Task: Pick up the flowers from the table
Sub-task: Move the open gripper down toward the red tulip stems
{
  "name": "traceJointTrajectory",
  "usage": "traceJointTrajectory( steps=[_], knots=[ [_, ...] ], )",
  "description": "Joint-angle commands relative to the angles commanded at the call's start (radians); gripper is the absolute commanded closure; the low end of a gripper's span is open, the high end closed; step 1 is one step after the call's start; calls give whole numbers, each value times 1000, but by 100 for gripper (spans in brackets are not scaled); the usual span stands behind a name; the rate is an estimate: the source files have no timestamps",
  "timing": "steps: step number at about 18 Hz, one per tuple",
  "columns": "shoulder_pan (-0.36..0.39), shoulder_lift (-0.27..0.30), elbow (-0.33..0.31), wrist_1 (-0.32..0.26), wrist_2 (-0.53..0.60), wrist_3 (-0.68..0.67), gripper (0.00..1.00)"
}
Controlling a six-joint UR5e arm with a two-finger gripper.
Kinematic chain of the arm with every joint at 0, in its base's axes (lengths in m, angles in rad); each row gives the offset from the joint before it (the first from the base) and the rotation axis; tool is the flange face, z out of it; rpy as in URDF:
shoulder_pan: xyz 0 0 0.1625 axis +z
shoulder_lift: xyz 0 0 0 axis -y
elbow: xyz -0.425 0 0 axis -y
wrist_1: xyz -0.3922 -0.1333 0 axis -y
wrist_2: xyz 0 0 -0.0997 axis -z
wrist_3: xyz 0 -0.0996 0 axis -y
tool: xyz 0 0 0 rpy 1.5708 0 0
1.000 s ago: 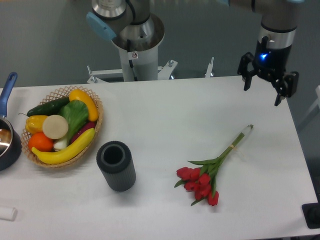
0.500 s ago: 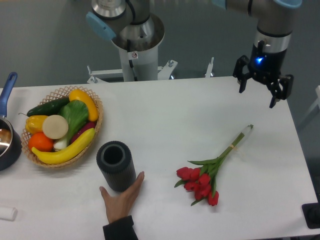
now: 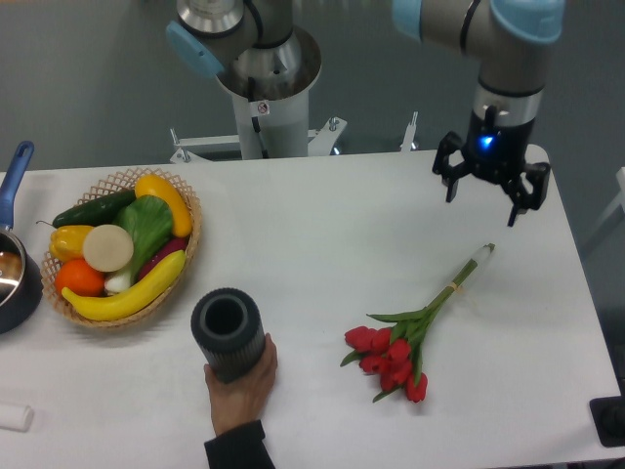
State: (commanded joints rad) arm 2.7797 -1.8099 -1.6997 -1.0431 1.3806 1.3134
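Tool (image 3: 480, 198) hangs over the far right of the tabletop (image 3: 322, 215), prongs spread apart, holding nothing. Flowers (image 3: 415, 330) lie flat, near right, stems pointing up toward the tool, well apart from it. Risk: thin stems sit flush on the surface, so prongs may close above them or skid. A person's hand (image 3: 241, 383) grips the dark cylinder (image 3: 228, 332) nearby.

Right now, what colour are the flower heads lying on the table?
Red, on the flowers, with green leaves and stems; the fixed camera view shows it plainly.
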Motion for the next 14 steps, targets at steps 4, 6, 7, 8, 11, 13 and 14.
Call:
traceJointTrajectory(
  steps=[4,6,7,8,11,13,14],
  knots=[
    [-57,-75,-11,138,3,-72,0],
    [-63,-107,-23,164,8,-74,0],
    [-74,-120,-25,167,11,-75,0],
    [-81,-132,-26,172,11,-75,0],
    [-88,-160,-28,204,9,-75,0],
    [-97,-184,-17,213,9,-69,0],
    [-97,-196,-14,218,11,-63,0]
  ],
)
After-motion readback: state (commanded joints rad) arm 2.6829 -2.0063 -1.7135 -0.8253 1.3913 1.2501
